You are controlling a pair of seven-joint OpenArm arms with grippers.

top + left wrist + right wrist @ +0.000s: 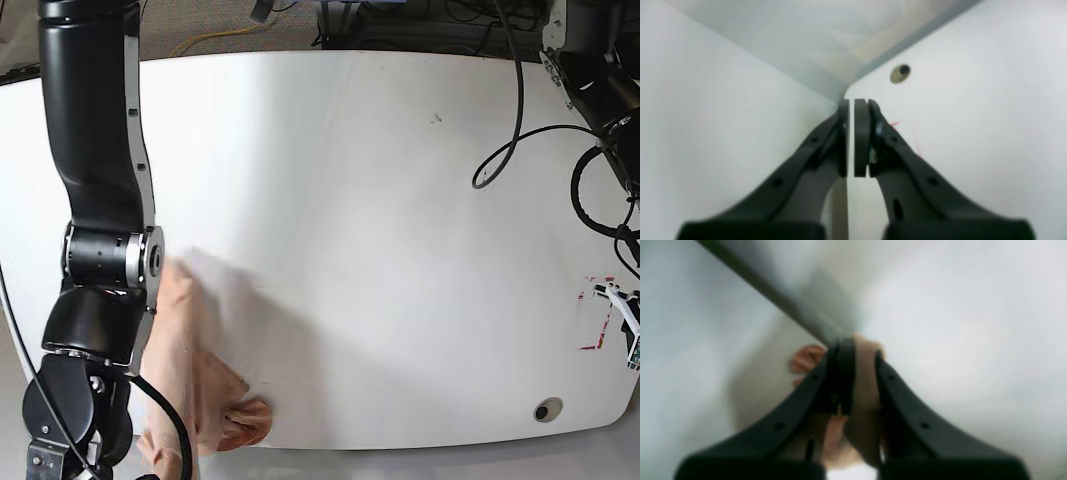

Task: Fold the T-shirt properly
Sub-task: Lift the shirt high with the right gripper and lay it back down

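The peach-pink T-shirt (195, 380) hangs from my raised right gripper over the near left part of the white table (380, 200). The right arm (100, 260) covers its left side. In the right wrist view my right gripper (857, 350) is shut on a fold of the T-shirt (867, 380), and more of the cloth shows to the left of the fingers. My left gripper (851, 103) is shut with nothing in it, high over the bare table near its corner. No print shows on the cloth.
A round hole (545, 410) sits near the table's near right corner, also seen as the hole (900, 73) ahead of the left gripper. Red marks (597, 320) lie by the right edge. Black cables (520, 110) loop over the far right.
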